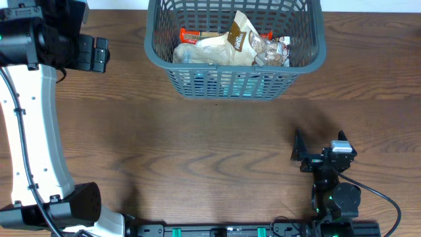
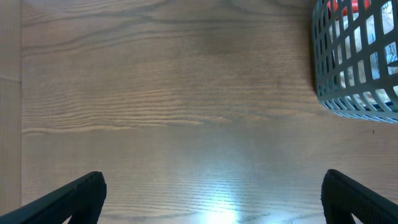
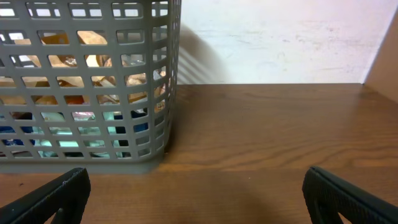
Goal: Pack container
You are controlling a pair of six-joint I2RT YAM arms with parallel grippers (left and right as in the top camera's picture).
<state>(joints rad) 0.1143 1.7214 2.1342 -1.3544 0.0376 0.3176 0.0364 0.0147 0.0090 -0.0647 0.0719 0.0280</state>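
The container (image 1: 164, 56) is a dark grey lattice basket at the back middle of the table, holding several snack packets (image 1: 227, 46). It shows in the left wrist view (image 2: 348, 99) at the upper right and in the right wrist view (image 3: 93, 158) at the left. My left gripper (image 2: 211, 202) is open and empty over bare table, left of the container; in the overhead view it sits at the far left (image 1: 99, 54). My right gripper (image 3: 199, 199) is open and empty, low over the table in front of the container's right side; overhead it is at the front right (image 1: 299, 155).
A pale wall (image 3: 280, 37) stands behind the table. The left arm's white link (image 1: 36, 131) runs down the left side of the table. A wooden side edge (image 3: 382, 62) shows at the far right.
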